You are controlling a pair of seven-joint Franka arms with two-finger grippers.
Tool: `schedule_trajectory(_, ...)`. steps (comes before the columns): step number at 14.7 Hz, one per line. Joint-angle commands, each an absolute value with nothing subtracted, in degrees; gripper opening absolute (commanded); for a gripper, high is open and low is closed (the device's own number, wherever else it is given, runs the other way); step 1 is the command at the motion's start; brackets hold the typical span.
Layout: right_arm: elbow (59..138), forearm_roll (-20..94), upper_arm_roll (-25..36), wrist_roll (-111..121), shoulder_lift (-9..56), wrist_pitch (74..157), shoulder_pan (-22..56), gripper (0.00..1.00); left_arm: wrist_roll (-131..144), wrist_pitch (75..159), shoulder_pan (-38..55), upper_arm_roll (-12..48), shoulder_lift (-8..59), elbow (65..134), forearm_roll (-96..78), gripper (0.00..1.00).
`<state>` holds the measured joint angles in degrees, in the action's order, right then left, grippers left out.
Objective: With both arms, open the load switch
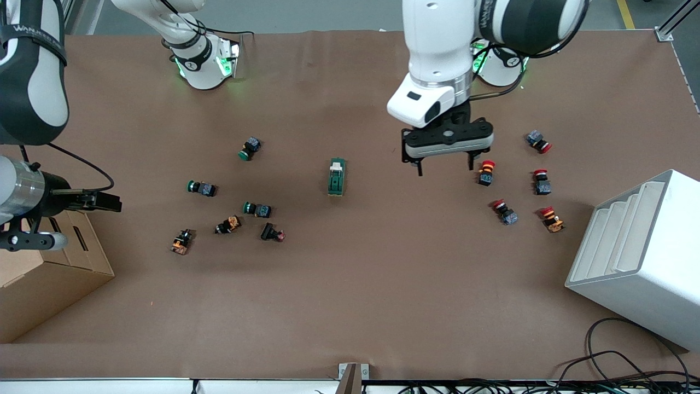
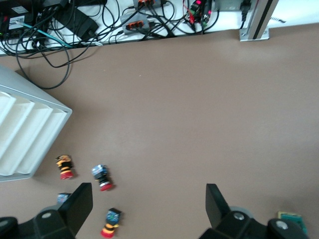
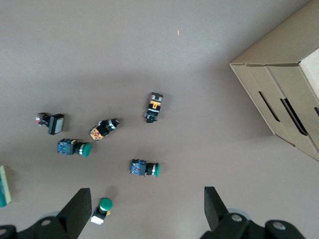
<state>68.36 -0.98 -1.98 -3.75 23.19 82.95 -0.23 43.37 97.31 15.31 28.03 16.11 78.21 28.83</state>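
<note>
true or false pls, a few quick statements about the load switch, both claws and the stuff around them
1. The load switch lies free on the table. True.
2. The left claw is shut on a red button. False: it is open, holding nothing, over the table beside the red-capped buttons.
3. The right claw is open. True.
4. The green-capped buttons lie toward the left arm's end. False: toward the right arm's end.
5. A cardboard box sits at the right arm's end. True.

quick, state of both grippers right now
Left gripper: open, empty, over the table between the load switch and the red buttons.
Right gripper: open, empty, above the green push buttons.
</note>
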Motion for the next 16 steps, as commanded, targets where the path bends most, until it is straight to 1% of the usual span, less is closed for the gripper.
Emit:
schedule_trajectory(1,71.3,0.7,-2.3,-3.2,19.4,82.2,-1.1,1.0,39.0,95.1,12.4,28.3,15.9,77.0,24.6,1.0)
schedule_trajectory(5,77.0,0.8,-2.3,-3.1,14.7,82.5,-1.5,1.0,34.3,93.7,8.2,28.3,14.9,76.3,20.2,1.0)
schedule_trajectory(9,82.3,0.7,-2.3,-2.9,8.5,83.0,-1.5,1.0,26.3,93.3,3.4,28.2,12.2,76.3,16.4,1.0)
schedule_trajectory(13,90.2,0.7,-2.2,-2.9,0.5,85.5,-1.4,1.0,24.7,90.9,-1.0,28.2,9.9,76.4,14.4,1.0)
schedule_trajectory(16,91.7,0.8,-1.8,-3.0,-3.0,84.9,-1.3,1.0,17.7,89.8,-4.2,28.0,7.7,76.6,11.8,1.0)
